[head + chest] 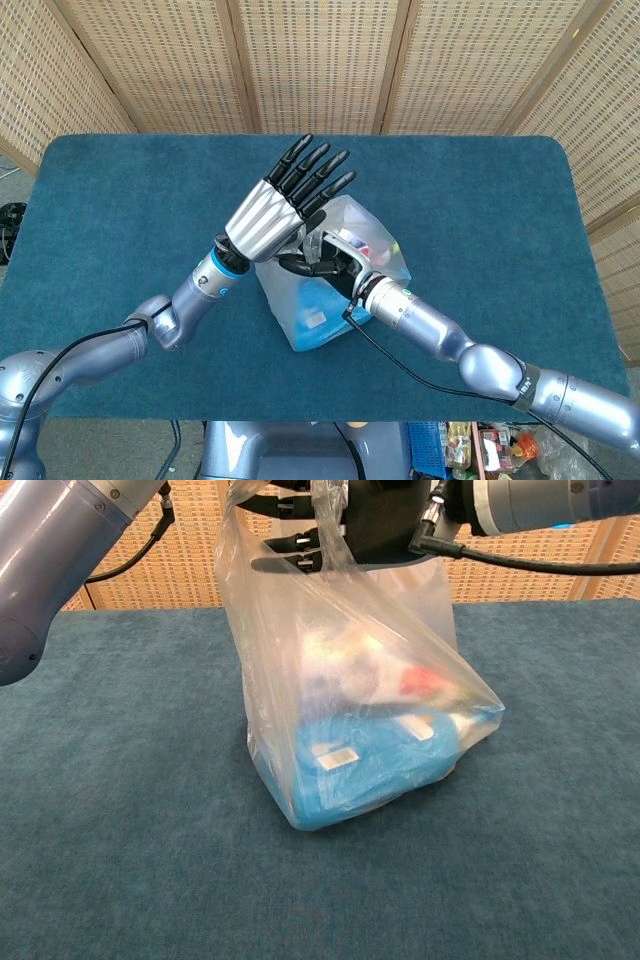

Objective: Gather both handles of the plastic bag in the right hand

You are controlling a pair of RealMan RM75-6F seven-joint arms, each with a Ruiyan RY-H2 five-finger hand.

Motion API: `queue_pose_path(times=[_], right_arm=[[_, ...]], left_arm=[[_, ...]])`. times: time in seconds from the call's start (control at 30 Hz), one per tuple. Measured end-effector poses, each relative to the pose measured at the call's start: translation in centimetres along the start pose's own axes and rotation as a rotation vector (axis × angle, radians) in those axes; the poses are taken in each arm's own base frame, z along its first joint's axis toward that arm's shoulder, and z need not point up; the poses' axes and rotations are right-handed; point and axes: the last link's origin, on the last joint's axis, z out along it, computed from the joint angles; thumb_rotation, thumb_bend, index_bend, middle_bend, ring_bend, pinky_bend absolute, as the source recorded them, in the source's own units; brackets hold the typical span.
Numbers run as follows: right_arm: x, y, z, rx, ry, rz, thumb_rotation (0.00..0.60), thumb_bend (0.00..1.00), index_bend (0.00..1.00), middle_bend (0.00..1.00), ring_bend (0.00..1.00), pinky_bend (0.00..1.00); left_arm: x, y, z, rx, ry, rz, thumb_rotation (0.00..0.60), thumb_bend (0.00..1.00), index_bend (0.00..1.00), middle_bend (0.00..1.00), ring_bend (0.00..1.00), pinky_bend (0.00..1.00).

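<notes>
Clear plastic bag (pixel 360 720) on blue table (pixel 120 220), handles (pixel 325 525) gripped by right hand (pixel 318 262); left hand (pixel 285 205) spread above, holding nothing. White labels (pixel 337 757) inside, illegible.

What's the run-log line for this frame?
right hand: grips bag handles | left hand: open above | plastic bag: bottom on table

One plastic bag (pixel 365 695), beneath the two hands: right hand (pixel 318 262) and left hand (pixel 285 205). Inside the bag, one blue package (pixel 375 765) bearing two white labels, plus one red-marked item (pixel 418 683); other contents are too blurred to count. One blue-covered surface (pixel 120 220). One folding screen (pixel 320 60) behind.
</notes>
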Motion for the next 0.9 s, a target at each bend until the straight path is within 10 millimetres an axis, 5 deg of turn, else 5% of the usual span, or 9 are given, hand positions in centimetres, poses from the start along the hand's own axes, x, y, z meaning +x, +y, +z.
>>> queue_pose_path(times=[0.47,0.9], right_arm=[[1.3,-0.9,-1.4,0.006,0.028,-0.02,0.6,0.35,0.3,0.24,0.05,0.15],[0.2,-0.3,-1.0,-0.029,-0.03,0.007,0.6,0.38,0.33,0.36,0.15,0.16]], left_arm=[[0.3,-1.1,-0.4,0.009,-0.008,0.022,0.6,0.39,0.0,0.0,0.0,0.0],[-0.2,-0.6,0.0,0.02,-0.014,0.014,0.6,0.39,0.0,0.0,0.0,0.0]])
